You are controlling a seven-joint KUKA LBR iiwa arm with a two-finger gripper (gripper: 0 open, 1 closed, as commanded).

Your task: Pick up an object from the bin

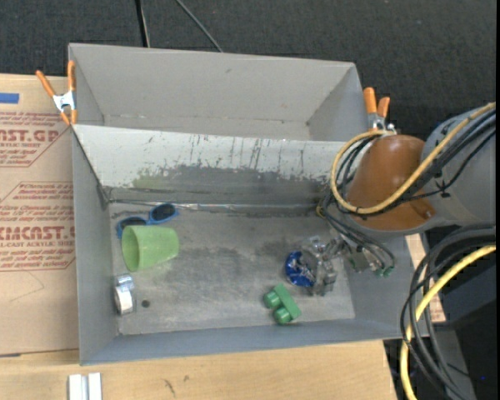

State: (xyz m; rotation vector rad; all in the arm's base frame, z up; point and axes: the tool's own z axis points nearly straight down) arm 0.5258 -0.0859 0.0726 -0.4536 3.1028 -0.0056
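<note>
My gripper (322, 272) is low in the bin's right part, its metal fingers pointing down at the floor. A small blue crumpled thing (297, 267) lies right against the fingers on their left; whether it is between them I cannot make out. A green block-shaped piece (281, 303) lies just below and left of the gripper, apart from it.
At the bin's left lie a light green cup (149, 247) on its side, a blue flat thing (152, 217) behind it, and a small silver cylinder (123, 296) near the front left corner. The arm with its orange cover and cables hangs over the right wall.
</note>
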